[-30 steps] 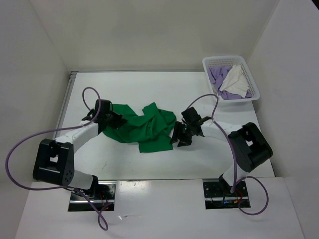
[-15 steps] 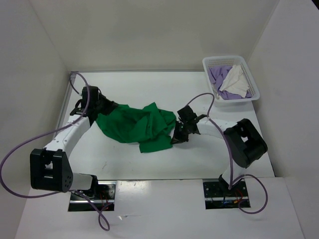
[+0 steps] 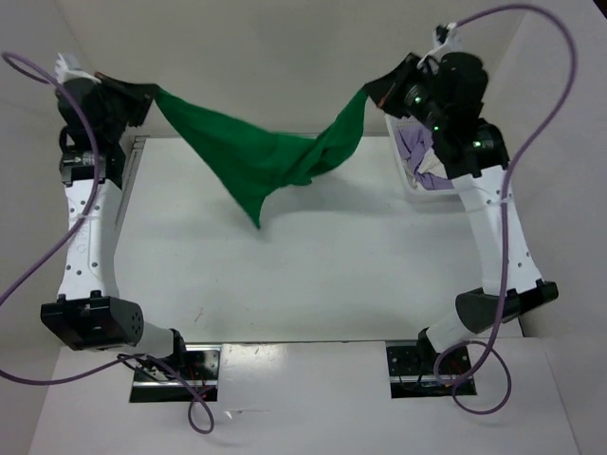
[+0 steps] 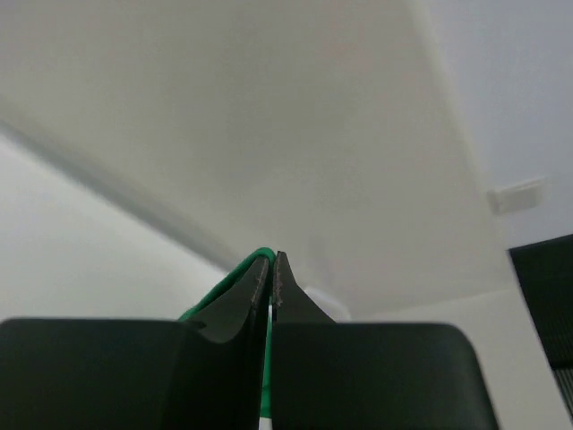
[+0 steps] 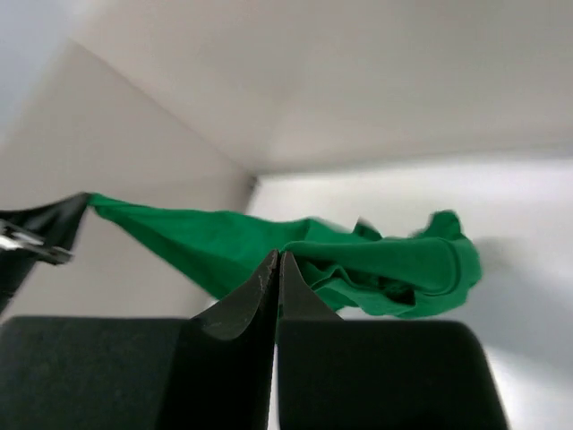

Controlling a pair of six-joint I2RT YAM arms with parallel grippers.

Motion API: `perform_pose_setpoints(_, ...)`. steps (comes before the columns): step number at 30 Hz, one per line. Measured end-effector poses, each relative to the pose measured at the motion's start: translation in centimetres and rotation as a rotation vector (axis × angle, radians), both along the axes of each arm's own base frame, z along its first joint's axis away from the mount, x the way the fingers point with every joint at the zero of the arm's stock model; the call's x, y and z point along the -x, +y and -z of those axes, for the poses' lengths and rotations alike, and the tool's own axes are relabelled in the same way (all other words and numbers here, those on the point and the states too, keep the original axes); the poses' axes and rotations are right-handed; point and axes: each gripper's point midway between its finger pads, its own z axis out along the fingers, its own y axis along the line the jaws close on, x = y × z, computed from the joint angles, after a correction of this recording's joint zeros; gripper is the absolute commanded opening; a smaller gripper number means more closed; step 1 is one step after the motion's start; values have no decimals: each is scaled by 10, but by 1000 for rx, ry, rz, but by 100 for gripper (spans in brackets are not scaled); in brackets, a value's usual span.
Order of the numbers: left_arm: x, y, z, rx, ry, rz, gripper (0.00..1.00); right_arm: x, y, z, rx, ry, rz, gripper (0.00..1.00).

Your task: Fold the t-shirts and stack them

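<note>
Top external view has the green shirt (image 3: 266, 161) strung in the air between the two raised arms, well above the table (image 3: 332, 256). The left tool (image 3: 150, 95) is clamped on one end of it at the far left. The right tool (image 3: 373, 95) is clamped on the other end, up by the basket (image 3: 406, 188). Each wrist view shows its fingers pressed together: the left one has a strip of green pinched between them, and the right one has the cloth running away from the fingertips toward the other arm.

The shirt is not spread out. It sags in the middle, bunched and twisted, with one point hanging down toward the table without touching it. The purple shirt (image 3: 414, 149) and cream shirt (image 3: 432, 176) lie crumpled in the basket, partly hidden by the right arm.

I judge the task to be near its start. Nothing is folded and nothing is stacked. The green shirt has yet to be laid flat and folded, and the other two have yet to come out of the basket for the same treatment.
</note>
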Motion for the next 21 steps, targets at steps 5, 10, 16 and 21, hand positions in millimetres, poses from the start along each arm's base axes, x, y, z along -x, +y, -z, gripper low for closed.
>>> perform_pose_setpoints(5, 25, 20, -102, -83, -206, -64, 0, 58, -20, -131, -70, -309, 10, 0)
perform_pose_setpoints(10, 50, 22, -139, -132, -302, -99, 0, 122, -38, -187, -112, -467, 5, 0)
perform_pose_setpoints(16, 22, 26, -72, -128, -151, -80, 0, 116, -34, -154, -85, -400, -19, 0)
perform_pose_setpoints(21, -36, 28, 25, -106, 71, -2, 0, 46, -11, -29, -11, -94, -68, 0)
